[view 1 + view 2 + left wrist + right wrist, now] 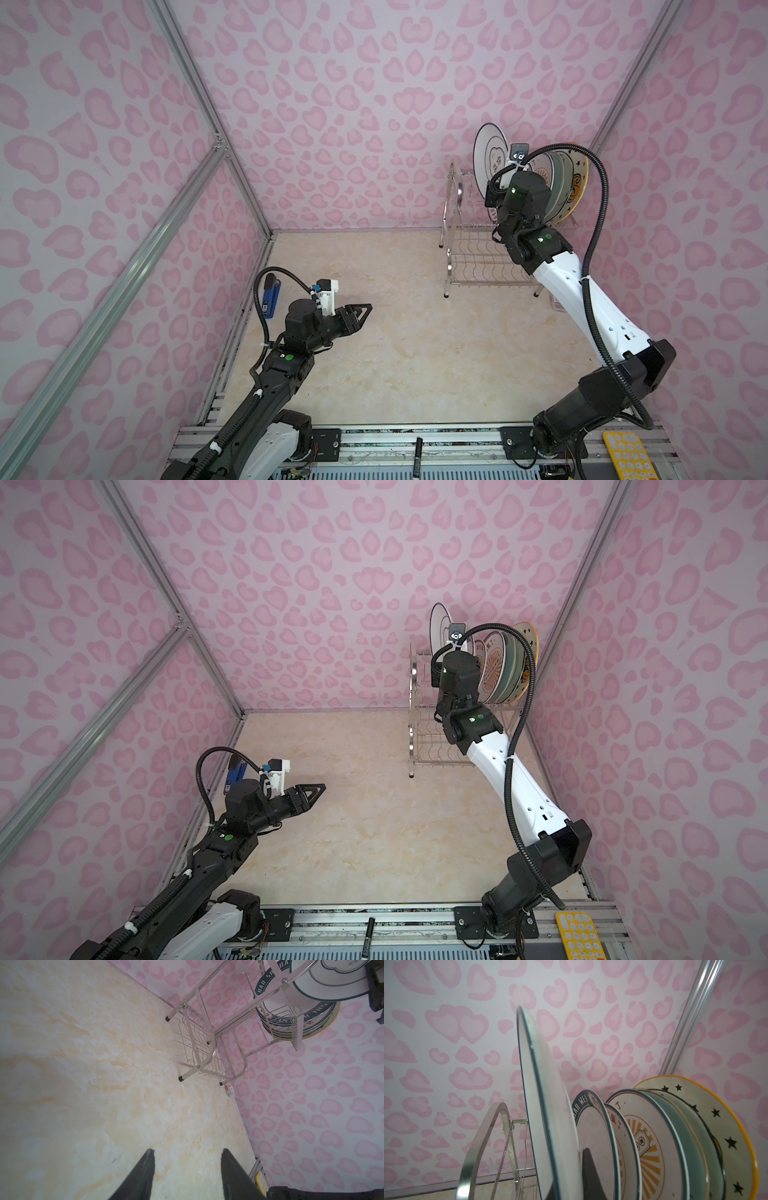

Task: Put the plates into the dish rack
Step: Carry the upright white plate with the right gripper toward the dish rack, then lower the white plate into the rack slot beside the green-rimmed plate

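While the cream marbled counter [415, 353] bears the two-tier chrome wire dish rack [469, 1165] at its far right corner, six patterned ceramic plates [652, 1136] slotted, the white teal-rimmed plate [546, 1095], gripped upright beside them by the right pincer [579, 1172], should drop straight into the free end slot; left pincer [188, 1152] half-open, empty.

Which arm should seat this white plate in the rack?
Right: the right gripper is shut on the white plate, upright at the rack beside the other plates; the left gripper is open, empty, over the table.
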`<state>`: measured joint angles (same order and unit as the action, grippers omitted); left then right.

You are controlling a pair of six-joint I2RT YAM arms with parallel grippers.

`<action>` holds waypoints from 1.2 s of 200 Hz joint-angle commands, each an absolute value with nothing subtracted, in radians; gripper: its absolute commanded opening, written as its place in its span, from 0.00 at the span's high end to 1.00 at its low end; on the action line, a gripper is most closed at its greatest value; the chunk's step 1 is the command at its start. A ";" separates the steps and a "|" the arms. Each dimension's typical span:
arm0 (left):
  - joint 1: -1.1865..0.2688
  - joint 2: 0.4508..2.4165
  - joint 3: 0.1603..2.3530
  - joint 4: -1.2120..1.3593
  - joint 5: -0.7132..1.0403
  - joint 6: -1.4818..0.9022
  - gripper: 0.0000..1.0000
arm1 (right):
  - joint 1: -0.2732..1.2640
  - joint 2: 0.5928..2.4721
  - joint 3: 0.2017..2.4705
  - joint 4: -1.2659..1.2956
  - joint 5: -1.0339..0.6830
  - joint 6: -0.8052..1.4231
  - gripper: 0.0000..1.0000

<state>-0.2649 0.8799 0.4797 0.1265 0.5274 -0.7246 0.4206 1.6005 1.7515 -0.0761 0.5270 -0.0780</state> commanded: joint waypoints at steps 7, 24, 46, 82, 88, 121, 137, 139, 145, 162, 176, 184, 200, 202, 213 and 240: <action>-0.265 0.860 0.468 0.146 0.528 -0.722 0.46 | 0.414 1.621 1.747 -0.077 0.551 -0.026 1.00; -0.265 0.857 0.463 0.140 0.531 -0.721 0.46 | 0.412 1.628 1.731 -0.072 0.553 -0.009 1.00; -0.265 0.860 0.462 0.123 0.548 -0.719 0.46 | 0.413 1.642 1.724 -0.080 0.570 0.004 1.00; -0.266 0.827 0.453 0.120 0.541 -0.729 0.46 | 0.413 1.641 1.681 -0.083 0.598 0.036 1.00; -0.266 0.824 0.455 0.114 0.537 -0.726 0.46 | 0.413 1.641 1.678 -0.084 0.597 0.041 1.00; -0.265 0.828 0.468 0.092 0.543 -0.716 0.46 | 0.418 1.632 1.659 -0.091 0.605 0.069 1.00; -0.266 0.828 0.469 0.093 0.547 -0.718 0.46 | 0.427 1.630 1.657 -0.092 0.628 0.074 1.00; -0.265 0.828 0.470 0.094 0.547 -0.719 0.46 | 0.428 1.630 1.656 -0.089 0.633 0.074 1.00; -0.266 0.828 0.470 0.095 0.548 -0.720 0.46 | 0.433 1.629 1.654 -0.085 0.644 0.075 1.00; -0.265 0.823 0.473 0.090 0.550 -0.721 0.46 | 0.444 1.629 1.650 -0.071 0.660 0.078 1.00; -0.266 0.818 0.478 0.081 0.551 -0.718 0.46 | 0.452 1.633 1.655 -0.060 0.669 0.076 1.00; -0.266 0.815 0.479 0.073 0.550 -0.716 0.46 | 0.456 1.638 1.664 -0.058 0.675 0.074 1.00; -0.265 0.807 0.482 0.059 0.549 -0.710 0.46 | 0.464 1.654 1.690 -0.065 0.693 0.063 1.00; -0.265 0.805 0.483 0.057 0.549 -0.710 0.46 | 0.467 1.655 1.695 -0.066 0.696 0.061 1.00; -0.266 0.800 0.483 0.049 0.547 -0.709 0.46 | 0.477 1.669 1.709 -0.063 0.726 0.043 1.00; -0.266 0.787 0.478 0.042 0.547 -0.708 0.46 | 0.508 1.699 1.752 -0.055 0.804 -0.006 1.00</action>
<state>-0.2665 0.7986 0.4732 0.0463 0.5430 -0.7246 0.4862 1.6756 1.7222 -0.1131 0.7113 0.0341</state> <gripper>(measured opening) 0.536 0.074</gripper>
